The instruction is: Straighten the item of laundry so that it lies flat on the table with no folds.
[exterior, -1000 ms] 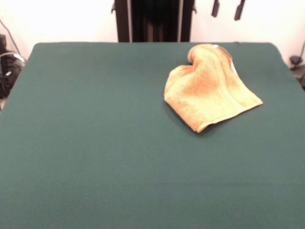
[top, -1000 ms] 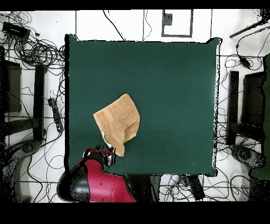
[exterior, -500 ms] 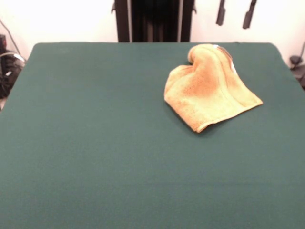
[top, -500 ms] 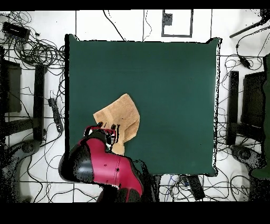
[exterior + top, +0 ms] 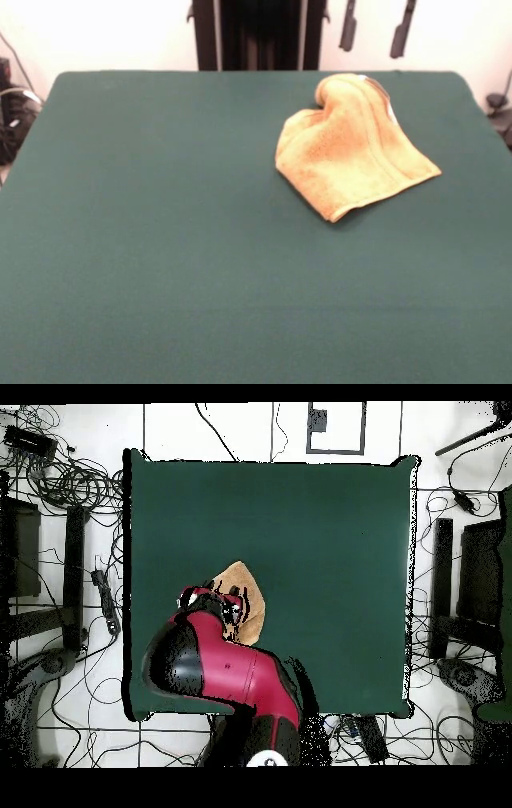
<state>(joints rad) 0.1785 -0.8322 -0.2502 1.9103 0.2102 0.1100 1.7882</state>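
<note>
Two jaws tips (image 5: 374, 29) I see spread wide above my crumpled orange hand towel (image 5: 350, 149) on the green bench (image 5: 160, 240)

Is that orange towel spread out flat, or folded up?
Folded. The towel lies doubled over, humped at its far end, on the table.

From overhead the arm (image 5: 225, 679) hides most of the towel (image 5: 248, 596), while the front view's top edge cuts the gripper (image 5: 374, 32) down to two hanging fingertips.
</note>
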